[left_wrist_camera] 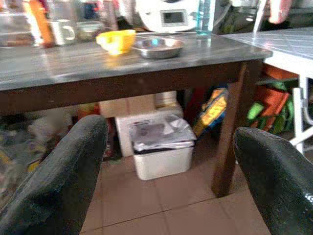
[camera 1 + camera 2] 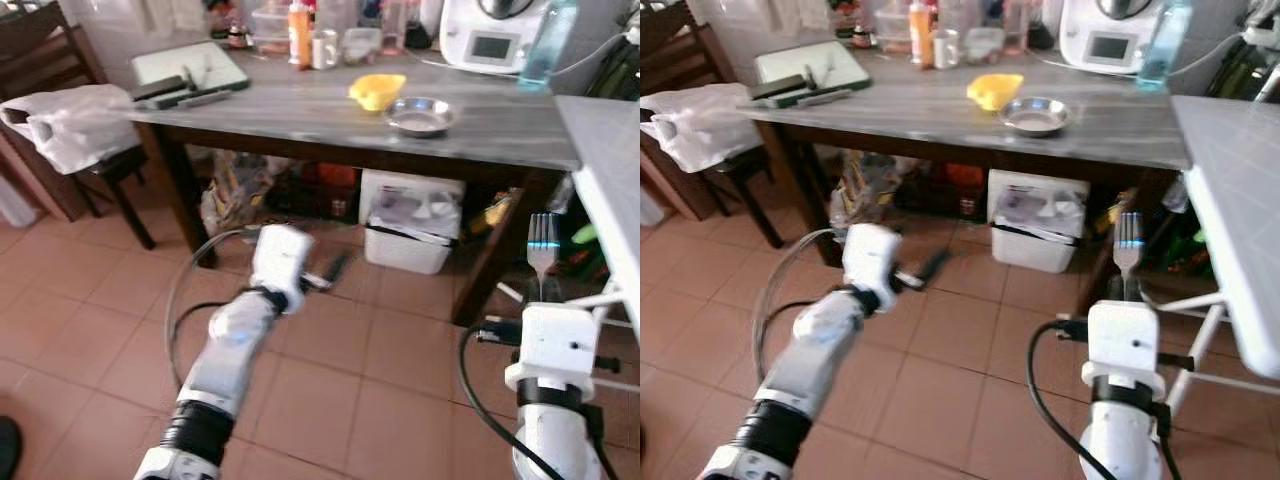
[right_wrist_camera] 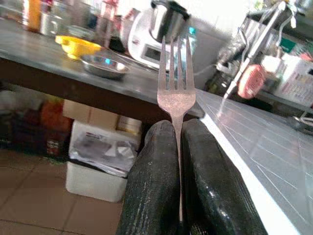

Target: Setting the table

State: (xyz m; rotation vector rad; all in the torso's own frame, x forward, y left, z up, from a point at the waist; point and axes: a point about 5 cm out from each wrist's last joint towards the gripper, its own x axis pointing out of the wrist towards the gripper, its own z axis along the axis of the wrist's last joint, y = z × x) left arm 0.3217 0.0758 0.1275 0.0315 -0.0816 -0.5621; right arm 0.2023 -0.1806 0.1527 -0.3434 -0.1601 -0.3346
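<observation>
My right gripper (image 3: 178, 142) is shut on a silver fork (image 3: 176, 83), which lies about level with its tines pointing forward, also seen as the fork (image 2: 541, 250) ahead of my right wrist, in front of the dark grey table (image 2: 300, 105). On that table lie a steel plate (image 2: 420, 115) and a yellow bowl (image 2: 377, 90). My left gripper (image 1: 171, 161) is open with nothing between its black fingers (image 1: 63, 181), held at about table height and facing the table. The left gripper (image 2: 335, 268) sits well short of the table.
A white table (image 2: 610, 170) stands at the right. The dark table's back holds bottles, a mug (image 2: 324, 48) and a white kitchen machine (image 2: 490, 35); a tray (image 2: 188, 68) lies at its left. A white bin (image 2: 410, 235) stands underneath, and a chair with a white bag (image 2: 70, 120) is at the left.
</observation>
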